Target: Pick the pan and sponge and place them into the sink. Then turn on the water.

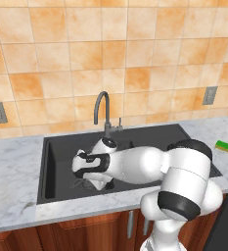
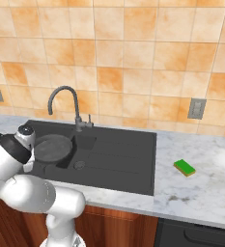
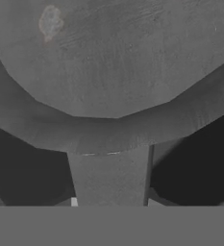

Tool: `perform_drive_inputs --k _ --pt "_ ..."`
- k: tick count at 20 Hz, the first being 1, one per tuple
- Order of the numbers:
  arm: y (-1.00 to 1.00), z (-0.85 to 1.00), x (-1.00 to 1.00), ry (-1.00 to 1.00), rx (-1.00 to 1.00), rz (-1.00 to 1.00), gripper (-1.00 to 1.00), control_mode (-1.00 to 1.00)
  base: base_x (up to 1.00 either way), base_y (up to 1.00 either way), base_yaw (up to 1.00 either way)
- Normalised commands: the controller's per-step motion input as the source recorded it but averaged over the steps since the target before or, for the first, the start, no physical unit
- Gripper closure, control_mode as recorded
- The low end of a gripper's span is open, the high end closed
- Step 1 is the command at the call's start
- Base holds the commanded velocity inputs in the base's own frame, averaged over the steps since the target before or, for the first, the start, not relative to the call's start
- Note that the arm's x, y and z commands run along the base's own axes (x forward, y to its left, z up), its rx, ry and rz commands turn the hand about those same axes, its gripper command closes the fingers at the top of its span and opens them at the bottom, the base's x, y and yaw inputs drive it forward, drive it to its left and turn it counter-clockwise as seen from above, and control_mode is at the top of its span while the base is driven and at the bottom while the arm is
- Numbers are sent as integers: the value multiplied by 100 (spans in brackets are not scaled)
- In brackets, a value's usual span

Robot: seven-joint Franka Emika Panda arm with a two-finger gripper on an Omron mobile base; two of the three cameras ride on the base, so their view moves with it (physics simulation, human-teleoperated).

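Nearest us, our gripper pinches the pan by its short handle, above the sink. Beyond the hand rises the faucet; the sponge lies well off on the counter.

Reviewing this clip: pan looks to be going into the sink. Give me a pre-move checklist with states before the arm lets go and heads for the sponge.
1. Gripper shut on the pan by its handle: ok, the handle runs straight down to the hand camera.
2. Pan inside the sink, left basin: not yet, still held above it.
3. Pan resting on the basin floor: cannot tell.
4. Sponge on the counter right of the sink, unobstructed: ok.
5. Faucet off, no stream: ok.
6. Arm clear of the faucet: ok.
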Motion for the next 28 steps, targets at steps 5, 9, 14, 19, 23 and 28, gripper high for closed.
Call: perform_drive_inputs --k 5,9,14,19,23,28 --pt "38 0 0 0 -17 0 100 -100 0 0 0" --pt "21 0 0 0 -13 0 100 -100 0 0 0" --pt "7 0 2 0 -1 1 100 -100 0 0 0" --pt "0 0 3 0 -3 13 100 -100 0 0 0" --pt "0 -1 7 0 -7 21 100 -100 0 0 0" --pt "0 -21 12 1 -7 25 100 -100 0 0 0"
